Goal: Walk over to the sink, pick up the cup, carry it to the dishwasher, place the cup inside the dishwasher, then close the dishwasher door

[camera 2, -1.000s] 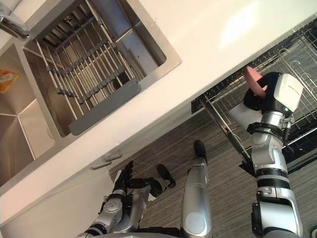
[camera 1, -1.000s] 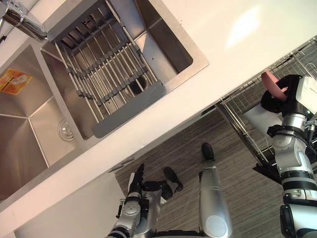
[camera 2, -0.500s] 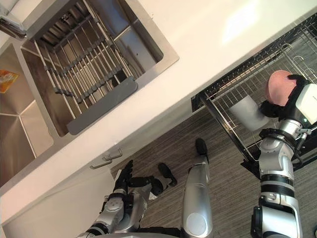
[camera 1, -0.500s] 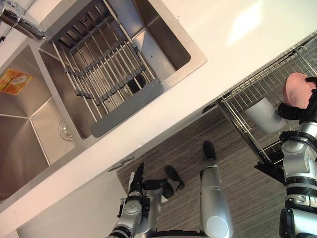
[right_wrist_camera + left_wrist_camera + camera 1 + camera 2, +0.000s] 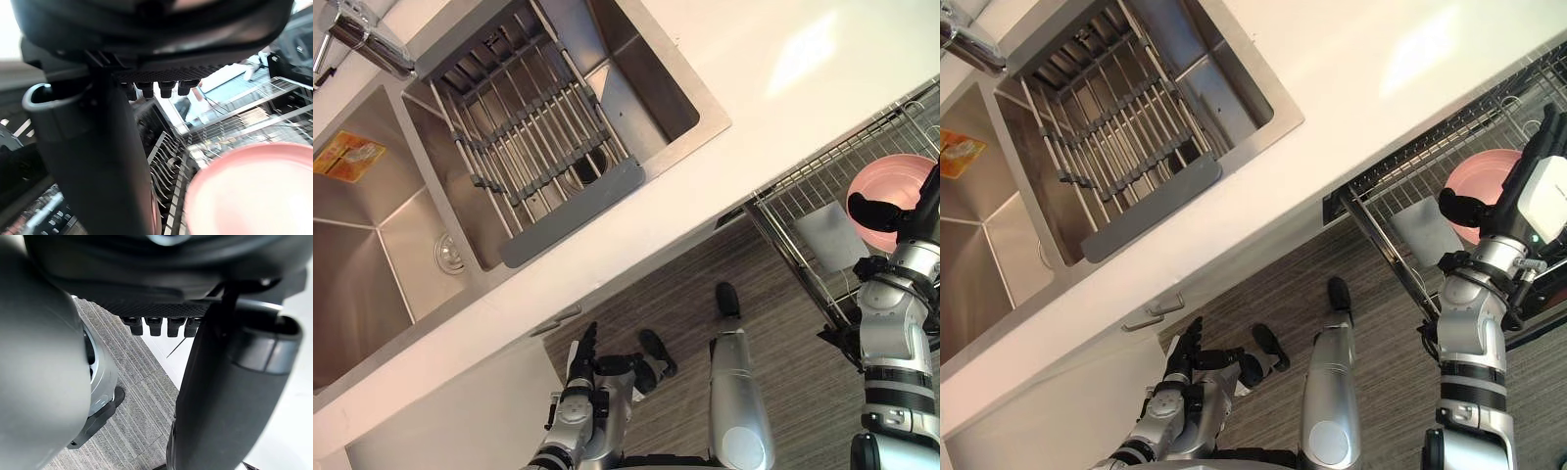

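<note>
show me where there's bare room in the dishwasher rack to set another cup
Bare wire lies along the dishwasher rack between its counter-side rim and the pale grey item, and at its corner left of that item. Crowded further right: the pink cup and the right hand sit together there.

No legible txt, nos. or signs. Only printed item: orange-yellow sticker (image 5: pixel 350 157) on the wall of the sink (image 5: pixel 372 294), left basin, nr the faucet end. It has darker marks on it, but the print is too small to read.
</note>
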Controlling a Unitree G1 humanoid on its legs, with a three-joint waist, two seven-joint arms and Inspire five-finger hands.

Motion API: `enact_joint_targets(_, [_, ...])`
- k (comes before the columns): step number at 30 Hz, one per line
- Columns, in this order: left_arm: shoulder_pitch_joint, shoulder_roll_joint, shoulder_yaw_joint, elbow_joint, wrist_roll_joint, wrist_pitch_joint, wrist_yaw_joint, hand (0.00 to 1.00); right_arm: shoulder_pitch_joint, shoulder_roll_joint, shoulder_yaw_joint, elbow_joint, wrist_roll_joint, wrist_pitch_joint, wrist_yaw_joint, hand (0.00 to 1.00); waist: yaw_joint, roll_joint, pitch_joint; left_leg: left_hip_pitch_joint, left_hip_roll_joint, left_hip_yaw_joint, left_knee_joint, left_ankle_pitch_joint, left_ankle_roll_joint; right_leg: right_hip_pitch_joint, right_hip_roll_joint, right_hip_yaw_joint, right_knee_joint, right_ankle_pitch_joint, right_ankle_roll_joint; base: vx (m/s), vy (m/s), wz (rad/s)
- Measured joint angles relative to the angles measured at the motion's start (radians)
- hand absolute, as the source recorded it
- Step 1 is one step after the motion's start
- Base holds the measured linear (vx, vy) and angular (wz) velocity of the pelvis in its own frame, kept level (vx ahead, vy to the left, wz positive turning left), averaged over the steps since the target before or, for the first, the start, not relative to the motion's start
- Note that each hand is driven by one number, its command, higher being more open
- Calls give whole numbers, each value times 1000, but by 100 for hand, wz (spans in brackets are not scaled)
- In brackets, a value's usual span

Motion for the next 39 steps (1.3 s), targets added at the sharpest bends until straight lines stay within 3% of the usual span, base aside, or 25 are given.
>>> enact_joint_targets(7, [4, 11, 22, 2, 1, 8, 0, 100, 126, 97, -61, -235, 16, -59, -12, 100, -27, -39, 7, 25, 20, -3, 37, -28, -2, 39, 16, -5, -3, -7, -1, 18, -13, -4])
enact_joint_targets(8, [6, 18, 27, 2, 1, 15, -1, 100, 178, 132, -74, -285, 49, -86, -12, 100, -34, -58, 8, 38, 23, -3, 38, -32, -4, 53, 18, -5, -4, -12, -1, 40, -6, -6])
enact_joint_targets(12, [20, 31, 37, -14, 3, 23, -5, 100, 287, 215, -115, -385, 99, -135, -11, 100, -53, -91, 1, 69, 26, -2, 34, -40, -8, 88, 23, -7, -18, -12, -1, 52, 0, -5])
enact_joint_targets(14, [30, 36, 47, -19, 23, 27, -9, 100, 351, 266, -142, -431, 179, -181, -3, 100, -71, -119, -2, 96, 26, 1, 22, -43, -9, 115, 24, -7, -31, -13, 0, 68, 14, -5])
enact_joint_targets(19, [51, 38, 48, -19, 47, 36, -24, 100, 447, 350, -168, -468, 313, -254, 41, 100, -92, -138, -19, 156, 21, 6, -18, -42, -14, 168, 27, -14, -58, -13, -1, 87, 10, -6])
enact_joint_targets(26, [116, 18, 109, -21, 58, 47, -32, 100, 556, 519, -192, -338, 650, -309, 135, 100, -102, -139, -101, 252, 18, 21, -104, -18, -36, 229, 34, -31, -72, -22, -11, 107, -8, -5])
enact_joint_targets(32, [159, -23, 166, -22, 58, 59, -43, 100, 644, 537, -201, -154, 1066, -347, 209, 100, -96, -138, -179, 334, 26, 59, -144, -16, -55, 264, 40, -85, -35, -78, -27, 78, -23, -15])
enact_joint_targets(39, [174, -26, 185, -18, 58, 76, -54, 100, 686, 552, -205, 39, 1237, -363, 253, 100, -74, -153, -241, 371, 39, 87, -153, -20, -74, 264, 33, -126, 58, -150, -40, 28, -31, 15])
